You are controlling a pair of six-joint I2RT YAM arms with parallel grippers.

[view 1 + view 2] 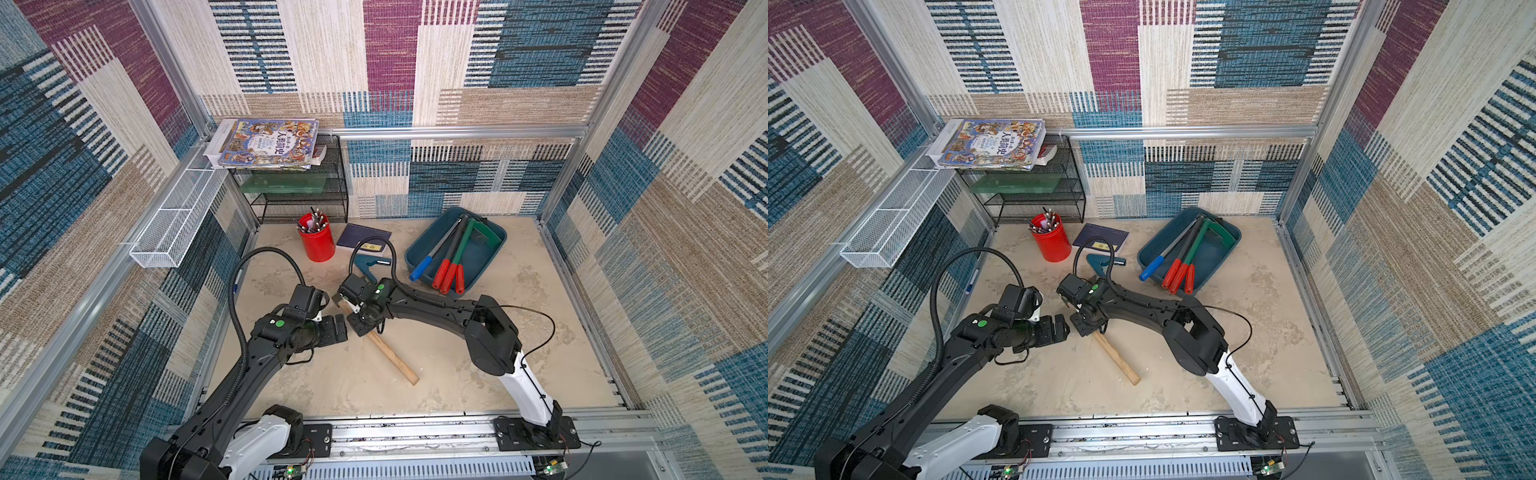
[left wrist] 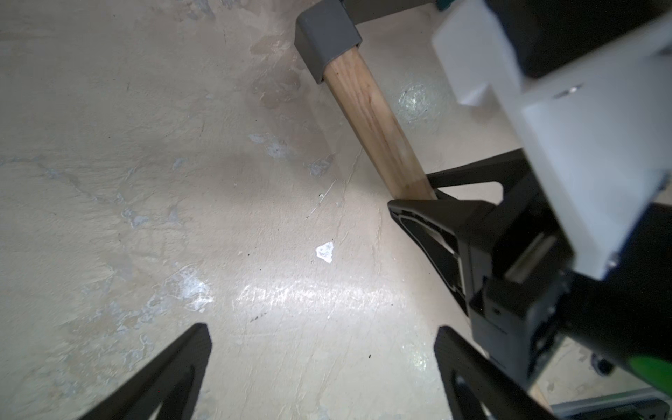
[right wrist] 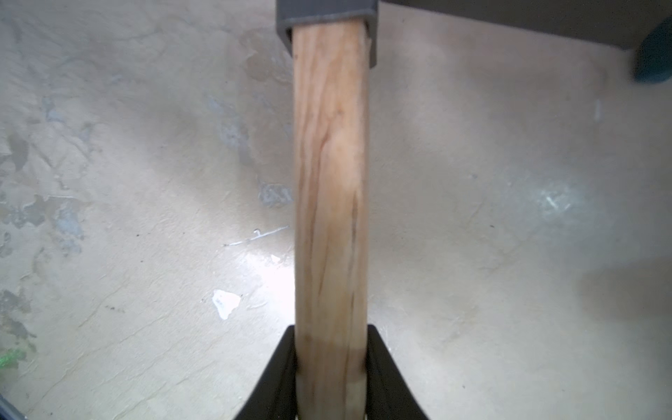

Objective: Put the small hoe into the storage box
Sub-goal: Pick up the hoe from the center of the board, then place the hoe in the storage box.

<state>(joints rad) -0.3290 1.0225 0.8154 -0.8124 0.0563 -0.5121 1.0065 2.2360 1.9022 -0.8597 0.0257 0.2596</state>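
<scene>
Wooden handle of small hoe (image 3: 329, 182), pinched between right gripper (image 3: 331, 338) jaws

Top views were bright and evenly lit, though the wide lens bent the walls (image 1: 83, 166) at the edges. Both wrist shots caught white glare on the worktop (image 3: 472, 218) plus soft shadows, and the small hoe (image 3: 329, 182) looked smeary up close.
</scene>
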